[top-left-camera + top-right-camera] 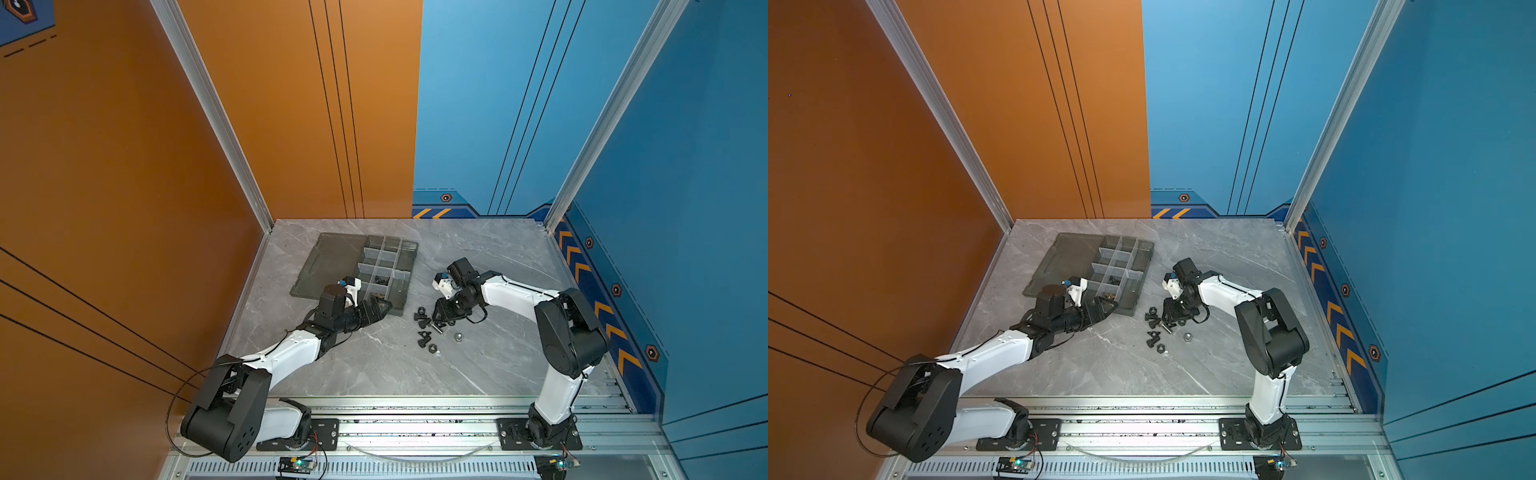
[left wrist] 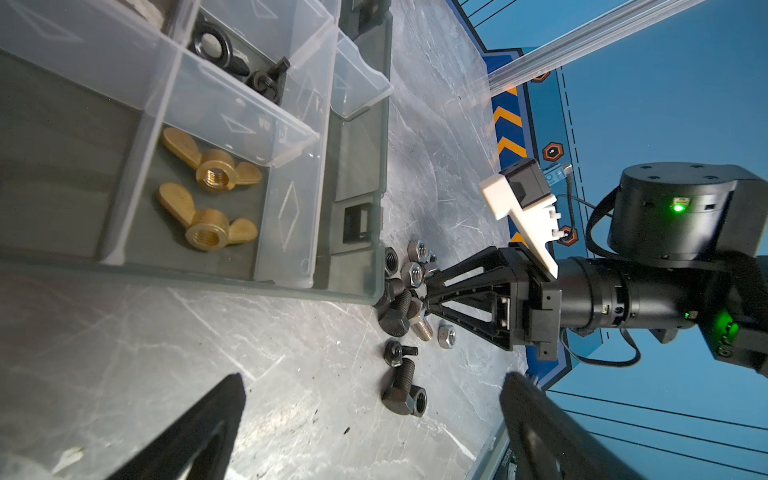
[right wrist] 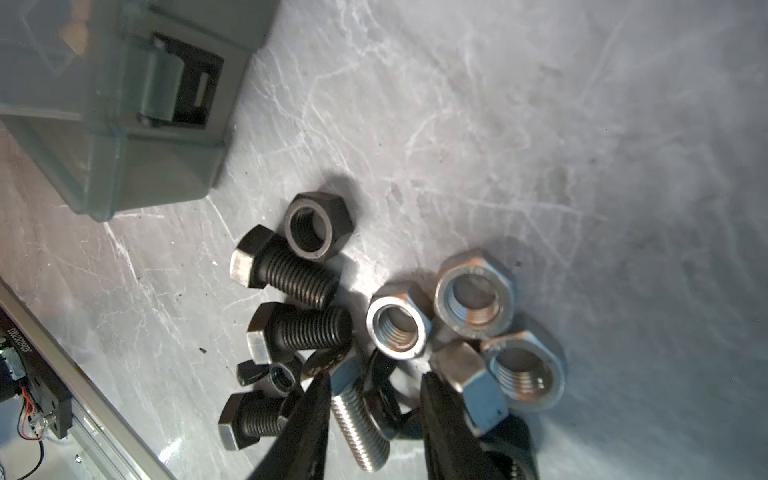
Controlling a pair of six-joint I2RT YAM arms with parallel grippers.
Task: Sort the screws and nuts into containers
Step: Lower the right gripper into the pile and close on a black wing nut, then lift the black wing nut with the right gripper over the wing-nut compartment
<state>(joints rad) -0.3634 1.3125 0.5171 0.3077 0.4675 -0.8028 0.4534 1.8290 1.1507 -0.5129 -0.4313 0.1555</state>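
Straddling silver screw | right tool narrowly apart | left tool wide apart | silver nut stamp unreadable

— What kind of place is this?

— A robot lab, I think. Two white-and-black robot arms are fixed to a long silver metal rail at the edge of a grey marble-look table top.

— Not a house?

— No. The walls are flat orange panels and blue panels held by silver metal posts (like a booth), with yellow arrow stripes painted low down. A small circuit board with a green light sits below the rail.

— And on the table?

— Small black and silver metal screws and nuts, like in a workshop.
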